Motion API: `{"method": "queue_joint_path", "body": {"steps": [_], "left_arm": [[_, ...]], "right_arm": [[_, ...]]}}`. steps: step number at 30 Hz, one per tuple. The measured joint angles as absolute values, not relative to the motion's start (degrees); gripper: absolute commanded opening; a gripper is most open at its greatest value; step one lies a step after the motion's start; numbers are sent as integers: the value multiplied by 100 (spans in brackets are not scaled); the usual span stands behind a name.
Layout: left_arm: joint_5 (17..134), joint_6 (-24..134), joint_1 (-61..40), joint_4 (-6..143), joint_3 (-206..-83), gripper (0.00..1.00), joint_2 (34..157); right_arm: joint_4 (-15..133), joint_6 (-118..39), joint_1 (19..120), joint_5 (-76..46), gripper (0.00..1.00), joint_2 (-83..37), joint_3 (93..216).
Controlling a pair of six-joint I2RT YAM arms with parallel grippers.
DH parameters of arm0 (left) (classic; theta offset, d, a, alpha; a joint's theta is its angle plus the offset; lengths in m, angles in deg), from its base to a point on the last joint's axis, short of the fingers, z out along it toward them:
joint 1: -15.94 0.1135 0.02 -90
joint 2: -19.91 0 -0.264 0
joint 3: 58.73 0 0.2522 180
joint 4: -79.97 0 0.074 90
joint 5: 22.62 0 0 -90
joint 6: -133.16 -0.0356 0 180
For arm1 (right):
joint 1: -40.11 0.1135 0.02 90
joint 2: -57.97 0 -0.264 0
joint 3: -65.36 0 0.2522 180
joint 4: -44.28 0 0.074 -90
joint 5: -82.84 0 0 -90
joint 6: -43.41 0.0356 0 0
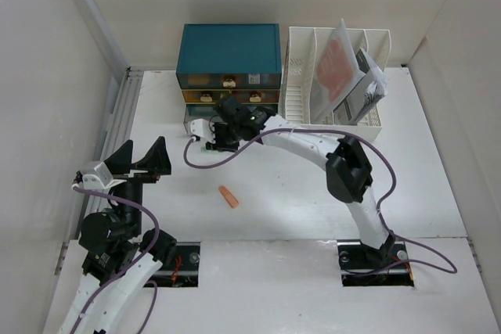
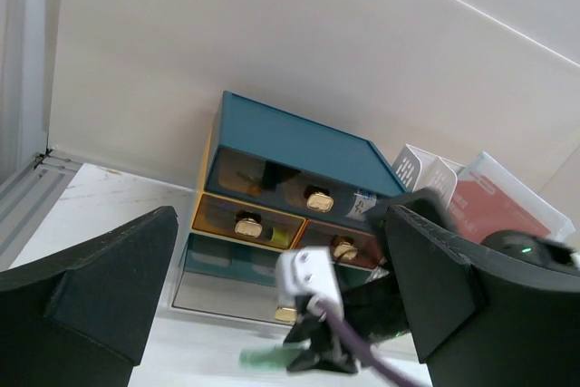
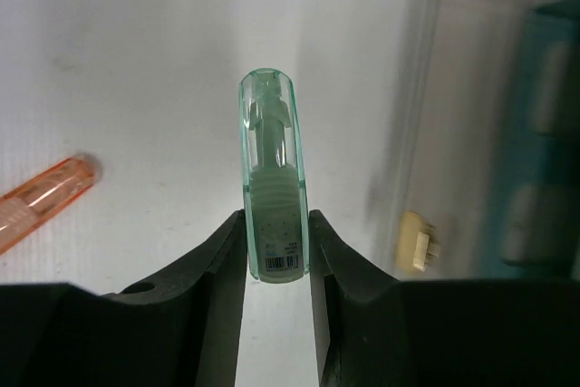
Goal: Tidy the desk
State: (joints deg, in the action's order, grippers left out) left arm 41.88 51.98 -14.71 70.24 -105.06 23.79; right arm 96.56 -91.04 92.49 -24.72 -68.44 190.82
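Gripper on the left arm (image 1: 138,163) sits spread wide and holds nothing, parked at the near left. Orange pen (image 1: 228,196) lies loose mid-table (image 1: 313,209), not yet stowed. Further back, right gripper (image 3: 276,235) is clamped on a green translucent tube (image 3: 269,156), maybe a glue pen, just in front of the drawer unit (image 1: 228,56). The step looks like stowing the tube. Bottom clear drawer (image 2: 213,289) seems pulled out, though the view is blurry. The next move calls for carrying it over that drawer and releasing.
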Motion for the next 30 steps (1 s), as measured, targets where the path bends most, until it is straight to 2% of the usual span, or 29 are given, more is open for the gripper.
{"method": "queue_joint_path", "body": {"steps": [5, 17, 21, 22, 25, 27, 30], "left_arm": [[4188, 5198, -1471, 7024, -10506, 99, 2379], [4188, 5198, -1471, 7022, -10506, 99, 2379], [4188, 5198, -1471, 7022, -10506, 99, 2379], [4188, 5198, -1471, 7022, -10506, 99, 2379], [4188, 5198, -1471, 7022, -10506, 99, 2384], [4188, 5198, -1471, 7022, -10506, 99, 2386], [4188, 5198, -1471, 7022, -10506, 99, 2386]], "right_arm": [[8968, -8931, 9236, -1528, 22, -6295, 18923], [8354, -8768, 8648, 118, 23, -6217, 18798], [8286, -8768, 8425, 384, 31, -6219, 18798], [8284, -8770, 8399, 426, 41, -6232, 18798], [8282, -8778, 8372, 485, 53, -6313, 18798], [8282, -8792, 8372, 494, 59, -6389, 18798], [8286, -8796, 8368, 500, 61, -6514, 18798]]}}
